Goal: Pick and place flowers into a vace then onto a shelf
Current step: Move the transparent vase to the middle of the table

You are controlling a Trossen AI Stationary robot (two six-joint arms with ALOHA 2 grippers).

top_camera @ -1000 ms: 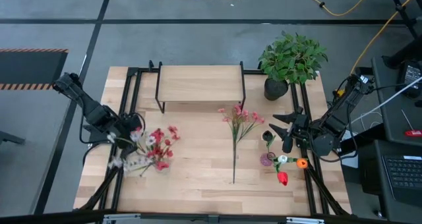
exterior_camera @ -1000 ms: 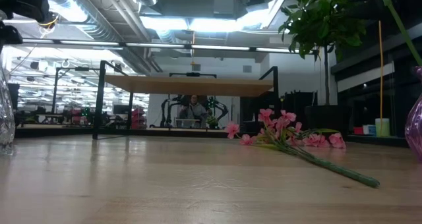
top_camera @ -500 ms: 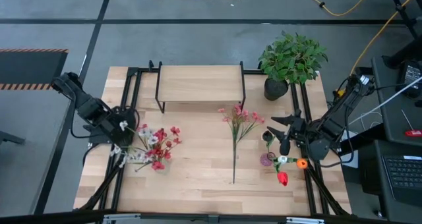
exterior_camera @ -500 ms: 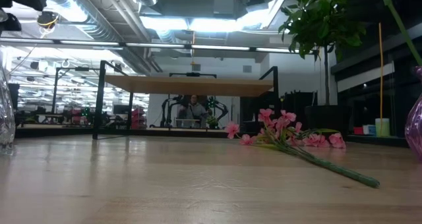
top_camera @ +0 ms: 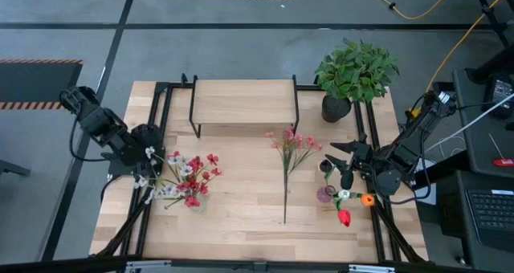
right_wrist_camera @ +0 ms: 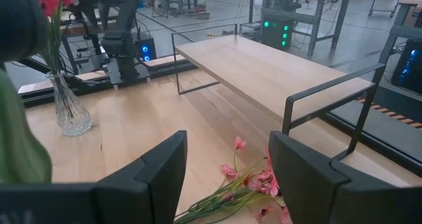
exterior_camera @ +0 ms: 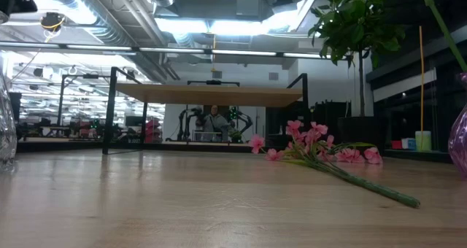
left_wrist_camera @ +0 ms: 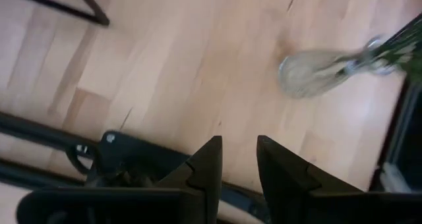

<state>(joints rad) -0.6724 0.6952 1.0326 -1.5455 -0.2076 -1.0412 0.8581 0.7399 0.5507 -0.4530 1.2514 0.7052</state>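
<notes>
A bunch of red and white flowers [top_camera: 191,179] stands in a clear glass vase [left_wrist_camera: 315,70] on the table's left part; the vase also shows in the right wrist view [right_wrist_camera: 68,111]. My left gripper [top_camera: 148,152] [left_wrist_camera: 239,146] hovers left of it, slightly open and touching nothing. A pink flower spray [top_camera: 290,148] [exterior_camera: 315,147] lies flat mid-table. A purple vase [top_camera: 325,194] [exterior_camera: 458,142] holds red, orange and white blooms. My right gripper [top_camera: 340,162] [right_wrist_camera: 227,151] waits open beside it. The shelf [top_camera: 243,103] stands at the far edge.
A bushy green plant in a black pot [top_camera: 353,72] stands right of the shelf. Black frame rails [top_camera: 152,120] run along both table sides. Bare wood lies between the clear vase and the pink spray's stem [top_camera: 285,201]. A person [exterior_camera: 214,120] sits beyond the table.
My left gripper has drawn back from the clear vase toward the table's left and far edges, and risen. The red and white flowers, swaying a second ago, have settled; the vase stands on the table on its own.
</notes>
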